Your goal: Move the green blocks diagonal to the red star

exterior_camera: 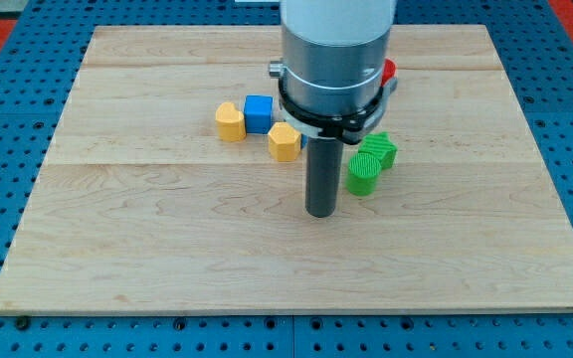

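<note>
A: Hand state? Green blocks?
B: No hand, the rod grips nothing. The tip rests just left of two touching green blocks; red star mostly hidden above.
A: Advice?
B: Push both together across the desk, steadily.

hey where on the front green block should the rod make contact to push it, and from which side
No gripper here, so it is a push, not a grasp. The front green block sits just to the view's right of my tip, touching the second green block behind it. Probably press its ribbed left wall, coming from the view's left. The red block is mostly hidden, so direction is uncertain.
</note>
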Available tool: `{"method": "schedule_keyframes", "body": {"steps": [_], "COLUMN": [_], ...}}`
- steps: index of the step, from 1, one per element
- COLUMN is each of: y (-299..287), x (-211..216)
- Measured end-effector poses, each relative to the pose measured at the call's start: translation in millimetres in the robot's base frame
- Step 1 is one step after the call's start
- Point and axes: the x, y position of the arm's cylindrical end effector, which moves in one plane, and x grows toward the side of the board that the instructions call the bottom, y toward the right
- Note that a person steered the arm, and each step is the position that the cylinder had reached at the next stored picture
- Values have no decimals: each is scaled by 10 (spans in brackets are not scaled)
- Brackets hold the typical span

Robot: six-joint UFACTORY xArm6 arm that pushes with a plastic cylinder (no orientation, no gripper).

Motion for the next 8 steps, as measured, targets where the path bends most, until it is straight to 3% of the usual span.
{"method": "schedule_keyframes", "body": {"steps": [3, 8], "y": [299, 657], "x": [115, -641]}}
